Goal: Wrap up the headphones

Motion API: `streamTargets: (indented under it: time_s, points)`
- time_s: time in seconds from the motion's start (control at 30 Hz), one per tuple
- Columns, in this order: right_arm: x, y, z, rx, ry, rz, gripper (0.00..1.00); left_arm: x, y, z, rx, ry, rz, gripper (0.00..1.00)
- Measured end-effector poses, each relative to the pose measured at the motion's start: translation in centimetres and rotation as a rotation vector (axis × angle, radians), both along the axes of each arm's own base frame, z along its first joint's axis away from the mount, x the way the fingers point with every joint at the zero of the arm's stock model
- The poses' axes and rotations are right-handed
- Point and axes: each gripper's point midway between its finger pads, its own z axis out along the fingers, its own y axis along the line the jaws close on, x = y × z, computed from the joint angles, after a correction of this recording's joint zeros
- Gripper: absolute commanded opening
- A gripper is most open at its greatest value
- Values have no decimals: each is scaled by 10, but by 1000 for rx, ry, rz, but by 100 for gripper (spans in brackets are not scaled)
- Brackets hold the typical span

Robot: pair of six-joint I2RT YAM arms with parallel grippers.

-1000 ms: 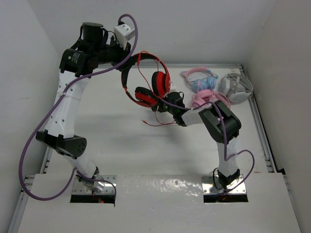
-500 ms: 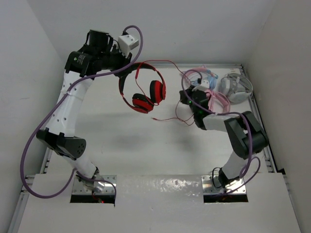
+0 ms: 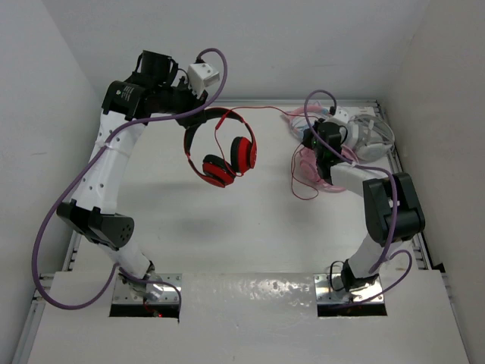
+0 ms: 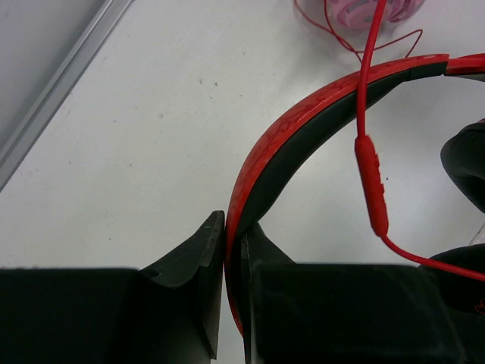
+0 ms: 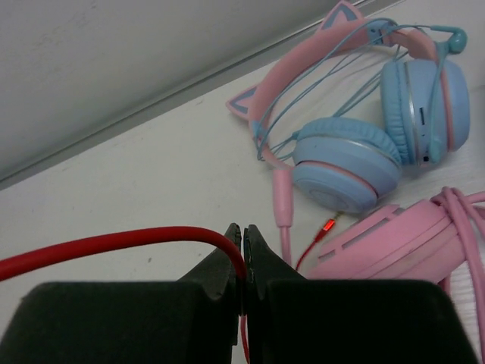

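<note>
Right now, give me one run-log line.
left gripper: shut on headband | right gripper: shut on cable | headphones: hanging from left gripper

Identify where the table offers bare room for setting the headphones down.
Bare: the wide stretch of table between the hanging red headphones and the arm bases. Crowded: the far right corner, with pink headphones and grey-white headphones.

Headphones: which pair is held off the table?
The red headphones, gripped at the headband by the left hand; the cat-ear pair, pink pair and grey-white pair lie ungripped.
</note>
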Motion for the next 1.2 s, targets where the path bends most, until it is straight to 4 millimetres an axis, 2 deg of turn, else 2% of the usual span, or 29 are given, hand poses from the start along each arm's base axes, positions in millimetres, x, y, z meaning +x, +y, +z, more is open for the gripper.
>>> streamTargets:
  time_s: [0.1,0.2,0.27,0.37,0.5,0.7,0.83,0.93,1.03,1.13,1.2]
  points:
    - [5,-21,1,30,12,-34,0,-1,1,-3,12,2,-10,0]
    - [5,-57,-7,46,49,-101,0,-5,1,-7,22,16,-26,0]
    - [6,-72,-9,43,74,-130,0,-8,0,-8,19,24,-38,0]
    - [10,-71,-5,40,85,-120,0,-11,-3,-7,6,31,-58,0]
    - [13,-59,-1,41,89,-72,0,-17,-9,-6,-21,43,-98,0]
    - [11,-50,-18,38,140,-30,0,-24,-18,-3,-60,53,-154,0]
    - [11,-51,-17,6,163,-16,0,-16,-14,-10,-33,42,-127,0]
    - [17,-52,-1,-38,155,0,0,-5,-4,-32,34,45,-80,0]
    - [23,-53,31,-93,119,24,0,11,13,-66,138,54,-6,0]
    - [29,-52,77,-143,57,58,0,21,30,-102,237,75,51,0]
    - [33,-50,119,-175,1,84,0,23,38,-123,298,92,66,0]
